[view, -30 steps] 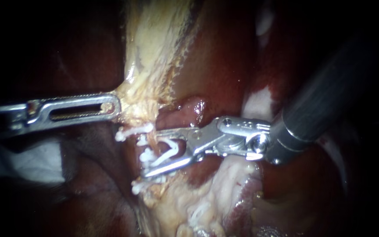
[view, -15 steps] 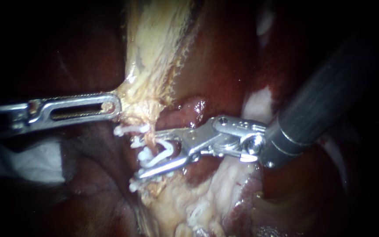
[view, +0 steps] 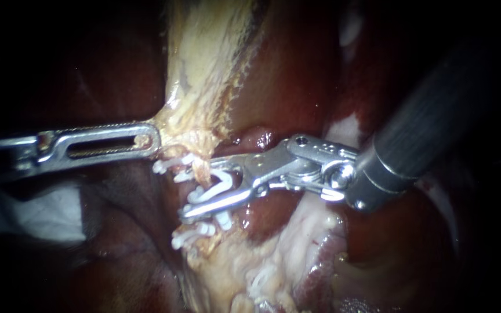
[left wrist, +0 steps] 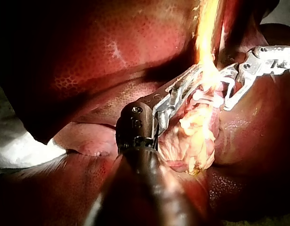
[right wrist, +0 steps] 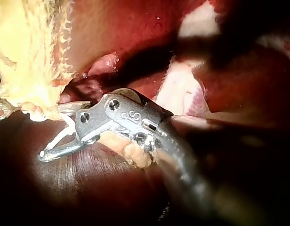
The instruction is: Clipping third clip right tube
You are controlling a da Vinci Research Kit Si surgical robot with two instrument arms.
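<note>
My left instrument comes in from the left, its slotted jaws shut on the pale lower end of the gallbladder. In the left wrist view the same jaws grip that yellow tissue. My right instrument reaches in from the upper right. Its jaws stand apart around a thin tan tube and carry a white clip that touches both of them. Other white clips sit on the tube above and below the jaws. The right wrist view shows the clip in the jaws.
Dark red liver lies behind and to the right. Pale fatty tissue spreads below the tube. White gauze lies under the left shaft and beside the liver. The right shaft crosses the upper right.
My right instrument has moved slightly up and left along the tube with the clip, its jaws still apart. The left instrument has kept its hold and place.
</note>
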